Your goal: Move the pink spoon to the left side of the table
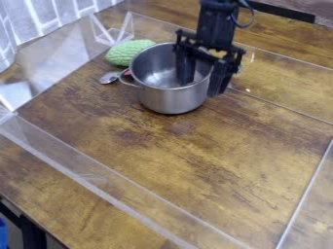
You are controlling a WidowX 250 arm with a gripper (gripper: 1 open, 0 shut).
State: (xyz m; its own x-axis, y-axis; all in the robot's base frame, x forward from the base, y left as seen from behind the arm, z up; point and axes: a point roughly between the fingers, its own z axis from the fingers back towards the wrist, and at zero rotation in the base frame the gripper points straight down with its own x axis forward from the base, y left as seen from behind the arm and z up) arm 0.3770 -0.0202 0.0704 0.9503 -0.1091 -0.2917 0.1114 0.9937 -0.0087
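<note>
The black gripper (205,72) is seen spread open w/ nothing held, lowered at the round steel pot's (166,80) right rim on the dark wooden table (196,146); pink spoon's just left of the pot.

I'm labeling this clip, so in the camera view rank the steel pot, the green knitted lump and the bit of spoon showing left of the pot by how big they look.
1. Steel pot, clearly largest.
2. Green knitted lump, partly hidden behind the pot.
3. Spoon bowl, smallest; only its grey end shows, so its full size is unclear.
</note>
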